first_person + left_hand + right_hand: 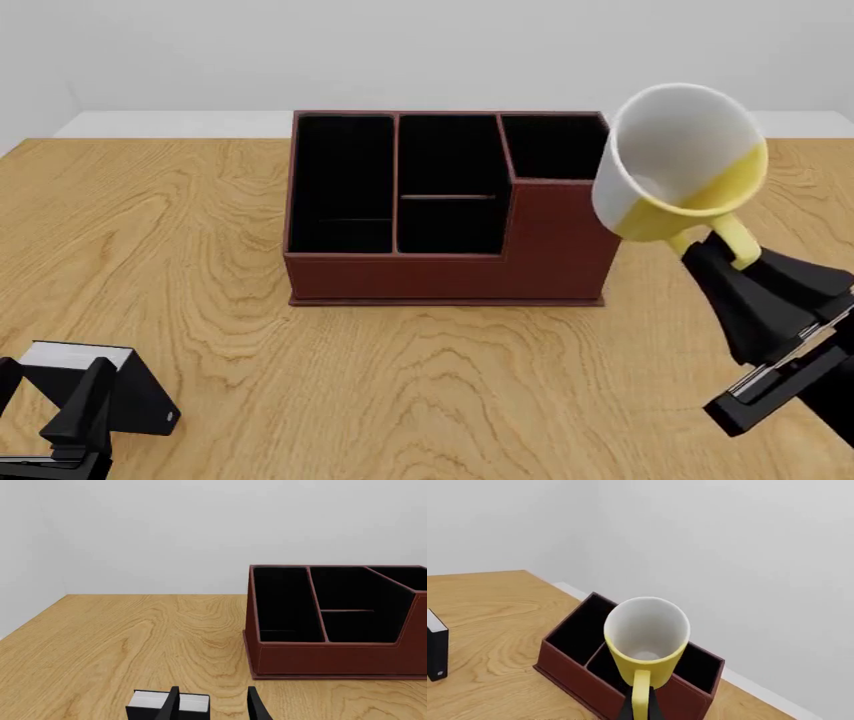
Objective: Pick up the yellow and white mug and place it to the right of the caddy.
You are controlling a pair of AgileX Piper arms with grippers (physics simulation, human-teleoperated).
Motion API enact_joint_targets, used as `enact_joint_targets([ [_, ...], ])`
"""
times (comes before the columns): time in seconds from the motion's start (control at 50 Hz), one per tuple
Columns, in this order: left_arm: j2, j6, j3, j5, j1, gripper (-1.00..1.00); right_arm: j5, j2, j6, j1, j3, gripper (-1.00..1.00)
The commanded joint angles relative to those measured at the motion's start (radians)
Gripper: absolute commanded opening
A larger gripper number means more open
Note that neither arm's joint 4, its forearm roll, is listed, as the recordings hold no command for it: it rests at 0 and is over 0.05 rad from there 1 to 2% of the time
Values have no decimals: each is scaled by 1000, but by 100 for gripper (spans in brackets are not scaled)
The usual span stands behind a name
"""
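Yellow outside and white within, the mug (679, 160) hangs in the air, tilted, its mouth turned toward the camera, over the right end of the caddy (447, 210). The right pincer (714, 255) is clamped on its yellow handle (640, 692). The left pincer (213, 705) sits low over the wooden table (400, 380), fingers apart and gripping nothing, beside a small black box (100, 385) with a white top.

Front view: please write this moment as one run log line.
phase: carry | right gripper: shut on yellow mug handle, mug lifted, tilted | caddy: on table | left gripper: idle by black box
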Motion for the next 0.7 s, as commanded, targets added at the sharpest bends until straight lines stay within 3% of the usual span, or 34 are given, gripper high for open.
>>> enact_joint_targets([
  [0.02, 0, 0, 0, 0, 0, 100, 30, -37, 8, -41, -8, -100],
  [0.46, 0, 0, 0, 0, 0, 100, 37, -43, 29, -144, -12, -100],
  [0.7, 0, 0, 0, 0, 0, 100, 39, -46, 80, -204, -15, -100],
])
